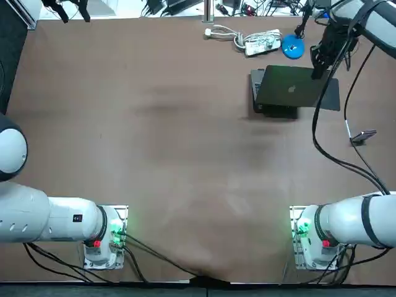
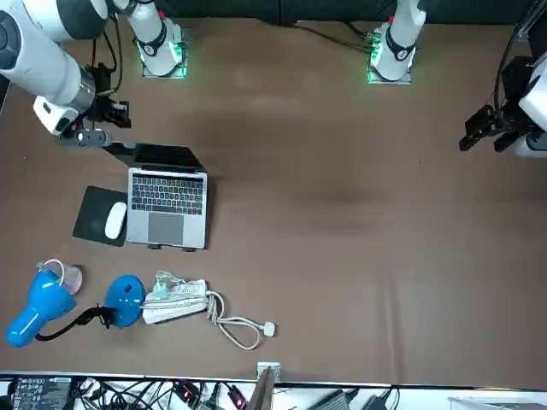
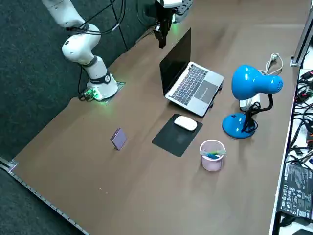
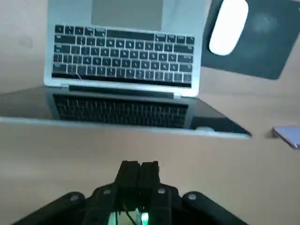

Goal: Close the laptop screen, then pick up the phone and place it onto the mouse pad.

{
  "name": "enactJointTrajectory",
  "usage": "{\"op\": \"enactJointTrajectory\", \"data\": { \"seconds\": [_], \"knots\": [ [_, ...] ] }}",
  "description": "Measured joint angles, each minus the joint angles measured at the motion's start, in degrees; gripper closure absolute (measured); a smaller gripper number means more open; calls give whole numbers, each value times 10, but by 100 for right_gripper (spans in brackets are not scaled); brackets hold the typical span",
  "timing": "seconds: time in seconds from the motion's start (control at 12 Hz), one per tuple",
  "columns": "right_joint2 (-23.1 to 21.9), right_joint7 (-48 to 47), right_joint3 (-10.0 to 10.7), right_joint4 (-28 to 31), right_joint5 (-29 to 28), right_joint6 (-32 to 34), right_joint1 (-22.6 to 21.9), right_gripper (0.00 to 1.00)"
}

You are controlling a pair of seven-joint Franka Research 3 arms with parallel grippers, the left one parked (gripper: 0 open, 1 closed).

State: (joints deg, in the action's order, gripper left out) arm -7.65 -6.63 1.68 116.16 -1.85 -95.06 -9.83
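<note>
Nearest the lens in the right side view stood a translucent pink cup, low and right of centre. Starting from the left, the phone sat on the bare bench left of centre, well apart from the mouse pad; whether it lay flat or propped could not be told. A white mouse rested on the pad's upper end. Above it the laptop stood open, lid roughly upright, and a blue desk lamp filled the right. Closing the screen looked like the step in hand, with nothing of it done yet. The right hand hung at upper centre, just left of the lid's top edge and behind its back face, pointing down. In the wrist view the hand had its fingers pressed together, holding nothing. The next move would call for pushing the lid's upper back toward the keyboard and following it down.
</note>
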Motion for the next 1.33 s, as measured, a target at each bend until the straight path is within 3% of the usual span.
{"op": "enactJointTrajectory", "data": {
  "seconds": [0.83, 1.0, 1.08, 1.33],
  "knots": [
    [68, -1, 6, -1, -7, -126, -3, 98],
    [102, -2, 7, -2, -7, -172, -2, 98],
    [148, -3, 10, -19, -7, -196, 0, 98],
    [224, -3, 14, -69, -7, -203, 2, 98]
  ]
}}
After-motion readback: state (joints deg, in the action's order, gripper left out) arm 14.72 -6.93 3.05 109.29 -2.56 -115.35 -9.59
